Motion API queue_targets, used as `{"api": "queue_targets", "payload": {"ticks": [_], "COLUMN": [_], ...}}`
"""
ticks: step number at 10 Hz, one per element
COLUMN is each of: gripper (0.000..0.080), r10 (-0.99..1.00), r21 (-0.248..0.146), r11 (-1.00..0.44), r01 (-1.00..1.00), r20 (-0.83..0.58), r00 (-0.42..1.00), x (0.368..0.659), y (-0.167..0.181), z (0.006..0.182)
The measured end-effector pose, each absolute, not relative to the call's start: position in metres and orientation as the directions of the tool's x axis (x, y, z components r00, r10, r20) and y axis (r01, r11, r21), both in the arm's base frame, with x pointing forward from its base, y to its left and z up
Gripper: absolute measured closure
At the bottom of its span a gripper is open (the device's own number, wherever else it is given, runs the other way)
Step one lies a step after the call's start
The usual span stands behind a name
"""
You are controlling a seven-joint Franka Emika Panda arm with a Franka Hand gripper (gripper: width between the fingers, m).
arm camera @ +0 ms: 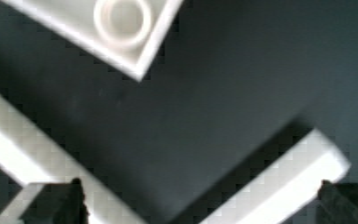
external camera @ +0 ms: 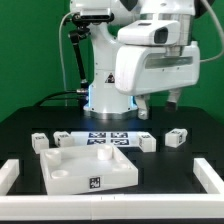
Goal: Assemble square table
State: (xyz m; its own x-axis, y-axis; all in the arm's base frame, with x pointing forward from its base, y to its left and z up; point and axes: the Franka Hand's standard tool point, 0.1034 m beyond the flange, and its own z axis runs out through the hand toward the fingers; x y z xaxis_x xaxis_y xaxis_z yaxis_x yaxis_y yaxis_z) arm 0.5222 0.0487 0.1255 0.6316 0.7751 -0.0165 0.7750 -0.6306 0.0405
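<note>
Green curtain behind, black table [external camera: 170, 165] below. The square panel [external camera: 88, 165] lies near the front, toward the exterior view's left, rimmed side up as far as I can tell. The legs [external camera: 38, 142] lie loose on either side of the marker board [external camera: 108, 139], all apart from the panel. The gripper [external camera: 160, 102] hangs well above the table, jaws spread wide, holding nothing. In the wrist view a panel corner with a round socket shows beyond the fingers [arm camera: 51, 200].

Risks, my judgement:
- A short leg tips or skids if I close on it off-centre.
- The panel is unbraced and slides if pressed.
- A crooked leg jams in its socket.
</note>
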Motion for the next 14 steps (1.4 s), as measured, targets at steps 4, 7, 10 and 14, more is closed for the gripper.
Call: {"api": "queue_targets", "payload": {"ticks": [4, 7, 10, 14], "gripper": [0.015, 0.015, 0.015, 0.015], "r10": [0.984, 0.998, 0.951, 0.938], "r21": [-0.002, -0.014, -0.033, -0.095], "r11": [-0.178, 0.058, 0.307, 0.347], "r01": [0.984, 0.998, 0.951, 0.933], "r20": [-0.027, -0.038, -0.036, 0.01], "r00": [0.178, -0.059, -0.308, -0.348], "x": [0.462, 0.462, 0.448, 0.435], "y": [-0.052, -0.053, -0.078, -0.087], "z": [0.072, 0.072, 0.056, 0.012]}}
